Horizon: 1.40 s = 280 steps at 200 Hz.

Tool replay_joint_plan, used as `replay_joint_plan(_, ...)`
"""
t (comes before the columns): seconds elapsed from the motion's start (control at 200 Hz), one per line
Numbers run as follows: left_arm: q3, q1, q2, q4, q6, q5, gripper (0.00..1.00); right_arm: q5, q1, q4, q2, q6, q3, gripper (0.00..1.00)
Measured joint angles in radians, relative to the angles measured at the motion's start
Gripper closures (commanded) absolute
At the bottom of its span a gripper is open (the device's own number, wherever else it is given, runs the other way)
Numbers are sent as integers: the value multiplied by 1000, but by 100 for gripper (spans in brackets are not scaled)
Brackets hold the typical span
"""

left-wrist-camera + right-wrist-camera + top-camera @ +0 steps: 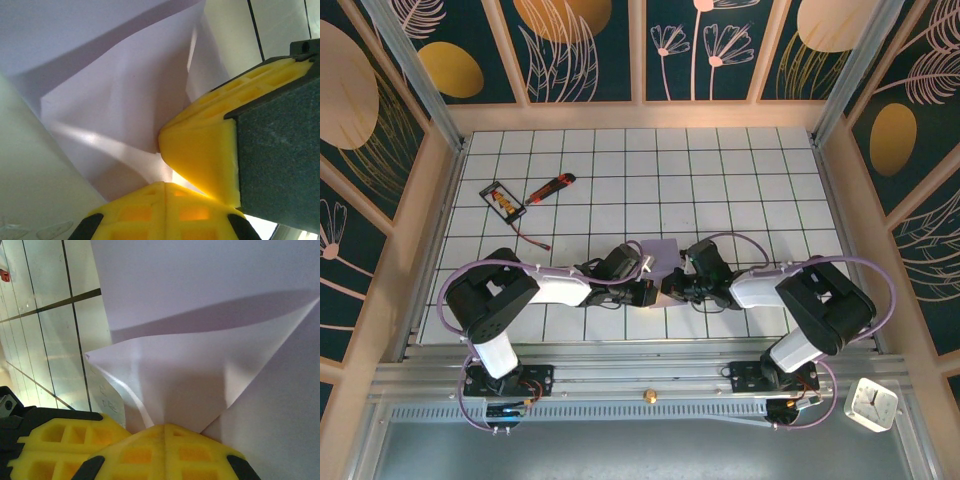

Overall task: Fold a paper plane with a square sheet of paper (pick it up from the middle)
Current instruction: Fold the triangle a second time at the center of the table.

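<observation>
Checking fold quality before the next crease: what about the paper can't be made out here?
Top view: left gripper and right gripper cover the paper's near part; creases too small to count.
Left wrist: right gripper's finger blocks its lower right.
Right wrist: paper runs off top and right edges; shape unclear.

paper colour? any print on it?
The square sheet of paper is plain pale lavender, no print; the right wrist view shows it best.

L arm (535, 290) & R arm (770, 290) are crowding the near middle, w/ the square sheet of paper (660, 255) sitting between them. Far & right parts of the table (740, 180) are lying open. Knife (549, 187) & black card (504, 199) are blocking far left.
</observation>
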State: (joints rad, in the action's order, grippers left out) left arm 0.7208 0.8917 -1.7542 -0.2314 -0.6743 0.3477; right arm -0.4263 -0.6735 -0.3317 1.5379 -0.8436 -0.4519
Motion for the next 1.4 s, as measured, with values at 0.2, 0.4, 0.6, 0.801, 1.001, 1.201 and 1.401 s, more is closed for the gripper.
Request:
replay_joint_plan(0.2,12,0,-3,21,50,-10,100,-20,17,50,17,8,-34,100)
replay_joint_plan(0.4,24,0,-6,37,87,-16,100,-13,65,82,21,25,-55,100)
replay_joint_plan(0.6,27,0,-8,42,104,-18,100,-12,117,121,23,54,-72,100)
replay_joint_plan(0.801,32,0,-11,40,110,-26,100,-30,189,149,38,92,-93,100)
replay_joint_plan(1.001,35,2,-12,41,110,-35,100,-30,263,183,47,137,-121,100)
replay_joint_plan(1.201,42,2,-12,50,109,-36,100,15,340,226,12,185,-135,100)
replay_joint_plan(1.401,46,2,-12,58,104,-37,100,35,267,217,-141,187,-125,100)
